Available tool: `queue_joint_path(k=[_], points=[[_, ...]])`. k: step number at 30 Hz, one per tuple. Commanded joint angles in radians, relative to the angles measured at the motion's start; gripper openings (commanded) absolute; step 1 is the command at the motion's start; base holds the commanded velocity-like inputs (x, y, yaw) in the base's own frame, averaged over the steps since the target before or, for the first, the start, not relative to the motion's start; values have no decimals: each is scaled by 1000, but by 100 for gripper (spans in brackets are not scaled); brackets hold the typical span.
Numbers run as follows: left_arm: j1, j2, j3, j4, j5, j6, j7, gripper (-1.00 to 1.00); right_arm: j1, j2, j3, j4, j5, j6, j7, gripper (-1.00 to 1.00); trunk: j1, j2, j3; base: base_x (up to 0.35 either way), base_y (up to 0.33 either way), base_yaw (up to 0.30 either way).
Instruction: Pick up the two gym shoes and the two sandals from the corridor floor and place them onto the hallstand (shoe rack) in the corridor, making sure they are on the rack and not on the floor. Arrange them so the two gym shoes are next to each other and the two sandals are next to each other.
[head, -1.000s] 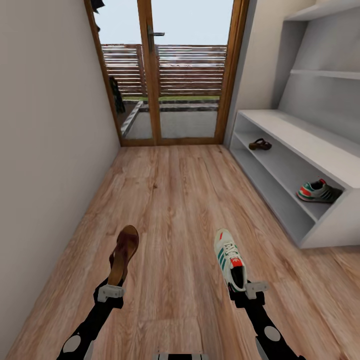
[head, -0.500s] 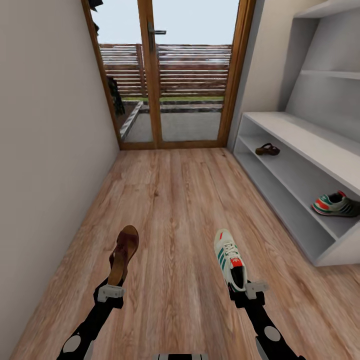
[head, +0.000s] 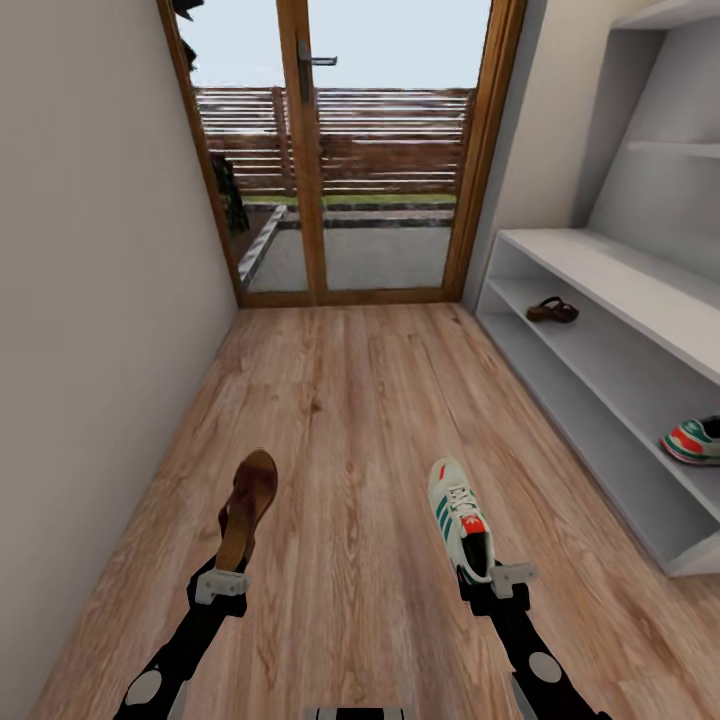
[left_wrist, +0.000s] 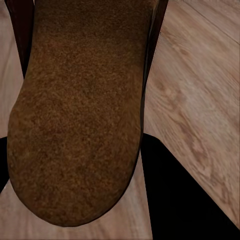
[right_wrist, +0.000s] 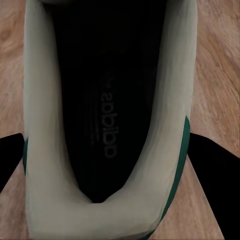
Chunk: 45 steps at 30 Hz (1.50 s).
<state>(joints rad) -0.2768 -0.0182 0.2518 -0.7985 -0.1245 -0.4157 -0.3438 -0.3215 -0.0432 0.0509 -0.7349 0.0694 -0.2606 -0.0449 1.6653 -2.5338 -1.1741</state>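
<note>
2 gym shoes, 2 sandals: 1 of each carried, 1 of each shelved.
Left fingers (head: 222, 585) pinch sandal (head: 247, 509); right fingers (head: 497, 581) pinch gym shoe (head: 459, 517), insole reading "adidas"; hallstand (head: 610, 345) holds second sandal (head: 553, 310) and second gym shoe (head: 694, 441).

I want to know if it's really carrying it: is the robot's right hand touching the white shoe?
Touching. In the head view the right gripper clamps the heel of the gym shoe, which sticks out above the floor.
</note>
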Motion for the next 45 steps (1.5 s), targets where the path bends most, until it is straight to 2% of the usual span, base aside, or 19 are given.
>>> queue_joint_path(k=[1, 25, 37, 45], points=[[-1, -2, 7, 0, -13, -6, -6, -100, 0, -1, 3, 0, 7, -2, -6, -100, 0, 0, -1, 325, 82, 0], [-1, -1, 7, -1, -12, -6, -6, -100, -1, -1, 1, 0, 7, -2, -6, -100, 0, 0, -1, 324, 81, 0], [2, -1, 14, -1, -12, -4, -5, -100, -1, -1, 2, 0, 6, -2, -6, -100, 0, 0, -1, 98, 18, 0], [2, -1, 20, -1, -12, -1, -4, -100, 0, 0, 3, 0, 7, -2, -5, -100, 0, 0, -1, 244, 1, 0]])
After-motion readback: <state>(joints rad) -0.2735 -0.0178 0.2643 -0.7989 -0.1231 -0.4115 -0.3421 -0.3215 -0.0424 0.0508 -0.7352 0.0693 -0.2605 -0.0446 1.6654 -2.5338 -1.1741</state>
